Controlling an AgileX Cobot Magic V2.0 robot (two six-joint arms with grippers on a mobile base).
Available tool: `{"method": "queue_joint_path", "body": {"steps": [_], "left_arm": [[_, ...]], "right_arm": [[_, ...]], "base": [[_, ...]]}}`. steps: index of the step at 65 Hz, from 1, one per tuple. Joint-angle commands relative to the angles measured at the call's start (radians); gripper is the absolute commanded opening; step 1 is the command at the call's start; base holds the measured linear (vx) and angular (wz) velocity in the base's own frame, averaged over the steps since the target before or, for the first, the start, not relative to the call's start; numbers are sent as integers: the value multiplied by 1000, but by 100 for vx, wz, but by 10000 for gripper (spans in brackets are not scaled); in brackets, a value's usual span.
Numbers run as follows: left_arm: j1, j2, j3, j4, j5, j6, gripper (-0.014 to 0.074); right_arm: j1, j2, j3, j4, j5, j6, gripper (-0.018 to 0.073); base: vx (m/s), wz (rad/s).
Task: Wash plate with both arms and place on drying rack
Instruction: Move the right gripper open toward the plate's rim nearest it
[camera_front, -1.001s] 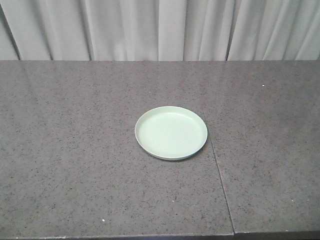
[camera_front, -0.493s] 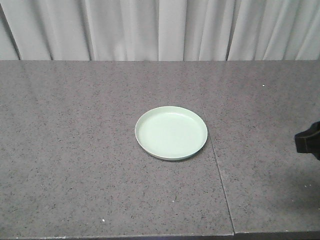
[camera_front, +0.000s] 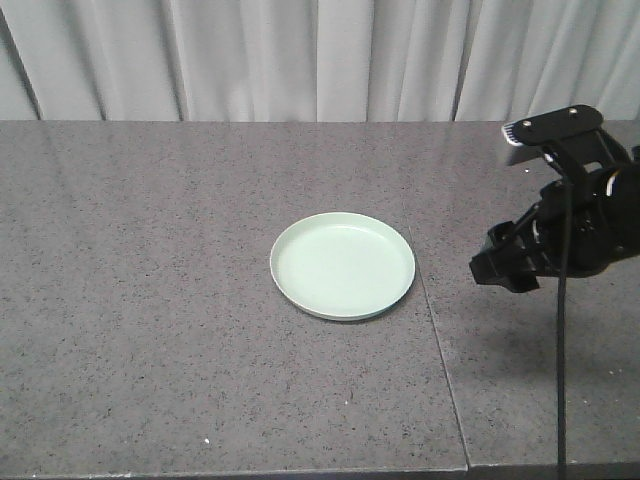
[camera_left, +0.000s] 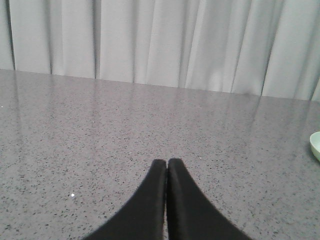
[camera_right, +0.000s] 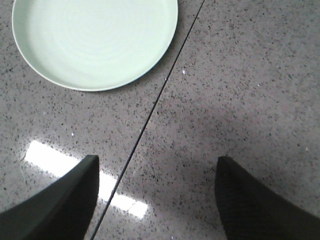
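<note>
The right arm (camera_front: 580, 235) runs off the right edge of the front view, and its cable (camera_front: 561, 380) leaves at the bottom. In the left wrist view the plate (camera_left: 316, 146) is a sliver at the right edge (its top is clipped in the right wrist view too). The fingers (camera_left: 150, 210) are cut at the bottom edge.

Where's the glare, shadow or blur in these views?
Right wrist view: bright rectangular glare on the countertop beside the seam, soft shadow ahead of the open right gripper. Front view: diffuse shadow below that gripper, plate evenly lit. Left wrist view: shut left gripper edges slightly soft.
</note>
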Motion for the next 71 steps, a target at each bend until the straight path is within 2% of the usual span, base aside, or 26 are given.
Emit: {"method": "queue_joint_path", "body": {"steps": [1, 14, 37, 57, 71], "left_arm": [[-2, -13, -30, -2, -77, -4, -6], [-2, -13, -30, -2, -77, -4, -6], [-2, -13, -30, -2, -77, -4, -6], [-2, -13, -30, -2, -77, -4, -6], [-2, -13, -30, -2, -77, -4, -6]], "right_arm": [[6, 34, -84, 3, -13, 33, 469], [6, 162, -205, 16, 36, 56, 449], [6, 331, -338, 139, 24, 47, 445], [5, 426, -356, 155, -47, 33, 445], [5, 472, -356, 207, -104, 29, 445]], "base": [[0, 0], [0, 0], [0, 0], [0, 0], [0, 0]]}}
